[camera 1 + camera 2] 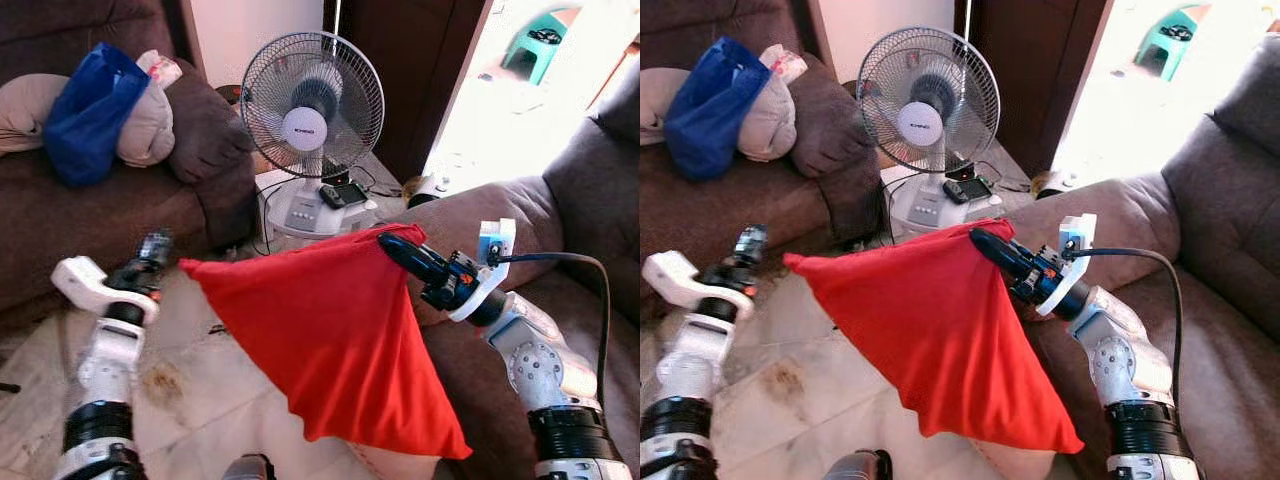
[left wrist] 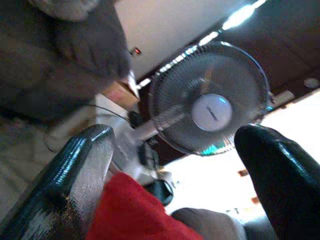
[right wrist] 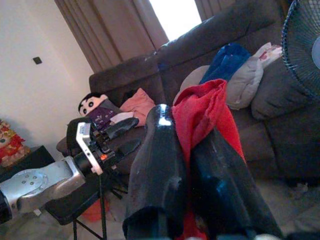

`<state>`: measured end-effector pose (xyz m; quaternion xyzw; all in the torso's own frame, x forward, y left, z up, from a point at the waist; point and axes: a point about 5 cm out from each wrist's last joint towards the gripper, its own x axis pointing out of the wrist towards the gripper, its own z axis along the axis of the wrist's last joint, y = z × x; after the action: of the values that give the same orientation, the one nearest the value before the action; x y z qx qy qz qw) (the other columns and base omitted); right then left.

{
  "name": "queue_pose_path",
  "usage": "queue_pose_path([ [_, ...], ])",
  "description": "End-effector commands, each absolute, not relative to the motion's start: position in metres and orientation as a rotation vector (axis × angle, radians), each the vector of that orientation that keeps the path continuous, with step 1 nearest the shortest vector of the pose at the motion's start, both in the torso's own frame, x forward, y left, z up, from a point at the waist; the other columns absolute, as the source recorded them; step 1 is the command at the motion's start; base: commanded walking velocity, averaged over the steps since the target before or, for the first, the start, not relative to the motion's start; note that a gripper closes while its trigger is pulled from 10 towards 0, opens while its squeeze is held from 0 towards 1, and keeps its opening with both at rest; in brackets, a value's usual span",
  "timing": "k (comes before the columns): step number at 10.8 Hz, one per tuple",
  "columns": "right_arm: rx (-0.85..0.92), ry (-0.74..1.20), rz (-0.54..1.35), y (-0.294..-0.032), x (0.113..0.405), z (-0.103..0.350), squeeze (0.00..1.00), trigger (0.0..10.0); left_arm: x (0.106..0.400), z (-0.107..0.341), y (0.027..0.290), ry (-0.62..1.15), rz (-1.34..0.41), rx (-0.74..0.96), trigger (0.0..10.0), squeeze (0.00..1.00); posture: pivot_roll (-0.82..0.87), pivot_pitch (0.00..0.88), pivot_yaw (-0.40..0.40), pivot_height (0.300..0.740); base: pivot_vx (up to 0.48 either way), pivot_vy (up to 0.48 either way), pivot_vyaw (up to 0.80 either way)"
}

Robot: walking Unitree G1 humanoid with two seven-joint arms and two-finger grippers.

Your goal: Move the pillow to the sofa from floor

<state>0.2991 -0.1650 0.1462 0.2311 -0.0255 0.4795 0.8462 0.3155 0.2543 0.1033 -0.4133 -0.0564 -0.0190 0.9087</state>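
**Holding the red pillow aloft beside the sofa**

Gripping one corner, our right pincer [image 1: 392, 245] is clamped tight on the red pillow [image 1: 335, 335], which hangs clear of the tiled floor [image 1: 190, 400], just beside the armrest of the grey sofa [image 1: 500, 215] on our right. Our left pincer [image 1: 155, 243] stands near the pillow's opposite corner, its fingers [image 2: 75, 175] spread wide and holding nothing. Behind the pillow we see a white table fan [image 1: 312, 105]; a blue bag [image 1: 88, 112] rests on the brown sofa [image 1: 60, 215] to the left.
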Motion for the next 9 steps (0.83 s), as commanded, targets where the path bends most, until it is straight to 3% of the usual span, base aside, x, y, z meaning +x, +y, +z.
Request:
queue_pose_path([
  [1, 0.449, -0.203, 1.066, -0.167, 0.298, 0.176, 0.00, 10.0, 0.320, 0.105, 0.248, -0.111, -0.061, -0.857, 10.0, 0.00, 0.09, 0.018, -0.072, 0.740, 0.000, 0.000, 0.00],
  [9, 0.438, -0.203, 1.092, -0.170, 0.292, 0.180, 0.00, 10.0, 0.335, 0.095, 0.259, -0.090, -0.004, -1.007, 10.0, 0.00, 0.06, 0.024, -0.076, 0.740, 0.000, 0.000, 0.00],
])
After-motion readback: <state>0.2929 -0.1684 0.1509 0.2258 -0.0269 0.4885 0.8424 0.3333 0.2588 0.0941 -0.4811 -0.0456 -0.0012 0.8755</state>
